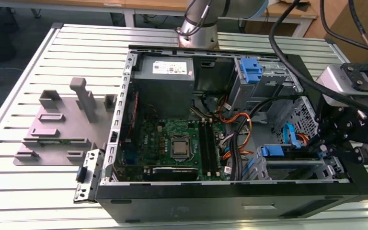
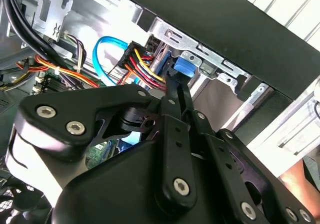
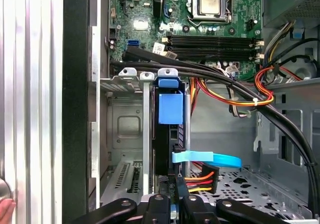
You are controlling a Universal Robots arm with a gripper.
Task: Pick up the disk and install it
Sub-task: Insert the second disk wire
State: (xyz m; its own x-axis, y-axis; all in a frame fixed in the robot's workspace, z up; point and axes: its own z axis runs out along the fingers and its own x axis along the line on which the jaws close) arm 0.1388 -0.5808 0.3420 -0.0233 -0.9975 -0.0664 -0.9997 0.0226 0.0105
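The disk [image 3: 164, 134] stands on edge in the drive cage [image 3: 125, 129] at the case's front corner, on the exterior view's right. Its blue carrier tab [image 3: 170, 108] points toward the motherboard. In the exterior view the tab [image 1: 272, 151] shows at the cage's mouth. My gripper [image 3: 172, 206] is at the disk's rear end, its black fingers [image 2: 176, 92] close together on the thin edge. The second wrist view has the fingertips of my gripper [image 2: 175, 84] right on the end of the blue carrier [image 2: 187, 66]. From outside, my gripper [image 1: 323, 151] hangs over the cage.
A blue data cable [image 3: 207, 159] and a red-yellow-black power plug [image 3: 201, 177] lie right beside the disk. Thick black cables [image 3: 240, 92] cross above the cage. The motherboard [image 1: 171, 143], power supply [image 1: 165, 72] and upper blue bracket [image 1: 250, 69] fill the case. A person's hand [image 3: 5, 209] rests outside the case wall.
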